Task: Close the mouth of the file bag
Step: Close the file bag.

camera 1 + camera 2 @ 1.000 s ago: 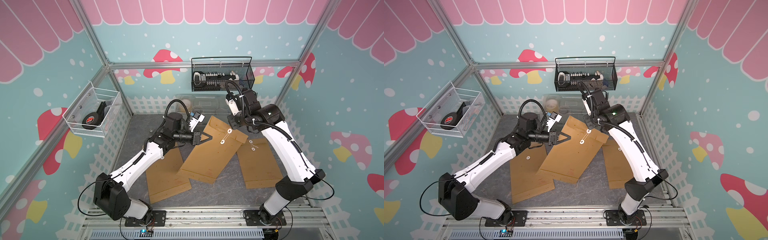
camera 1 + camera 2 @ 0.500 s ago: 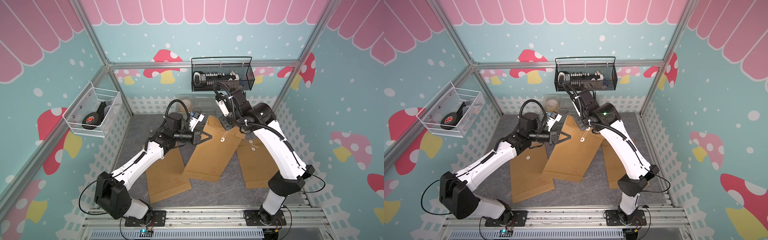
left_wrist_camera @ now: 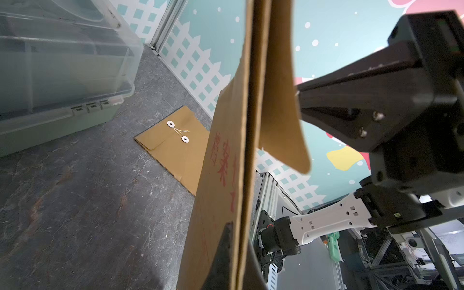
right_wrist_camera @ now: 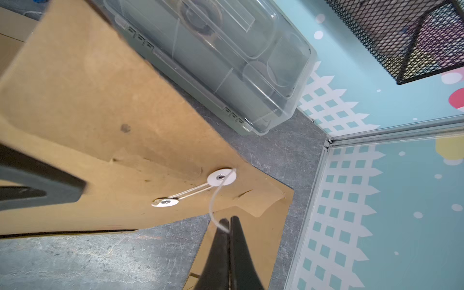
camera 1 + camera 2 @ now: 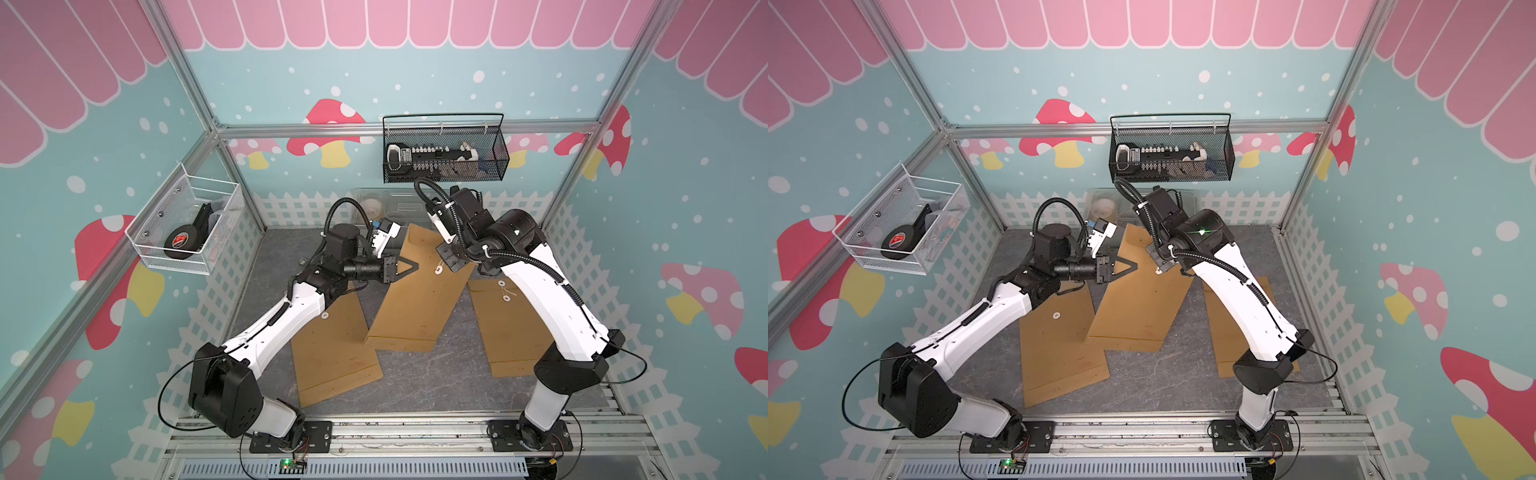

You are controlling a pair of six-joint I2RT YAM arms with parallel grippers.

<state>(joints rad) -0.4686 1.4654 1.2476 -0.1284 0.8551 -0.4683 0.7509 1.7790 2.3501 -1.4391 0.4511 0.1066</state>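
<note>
Three brown file bags are seen on the grey table point(image 5: 415, 382). The middle file bag point(image 5: 415, 299) is raised at its far end and tilted, with its near end down at the table between the other two. Its left edge, near the mouth, is clamped by the left gripper point(image 5: 409, 268), whose jaws are closed on the paper. The flap point(image 4: 88, 82) is folded over the mouth, and the white string point(image 4: 213, 200) is run between the two white discs point(image 4: 221, 177). The string's loose end is pinched in the right gripper point(image 4: 229, 226), whose jaws are narrow, close to the discs. A left bag point(image 5: 332, 353) is laid flat at the near left and a right bag point(image 5: 507, 328) at the right. A clear plastic box point(image 4: 226, 62) is set against the far wall.
</note>
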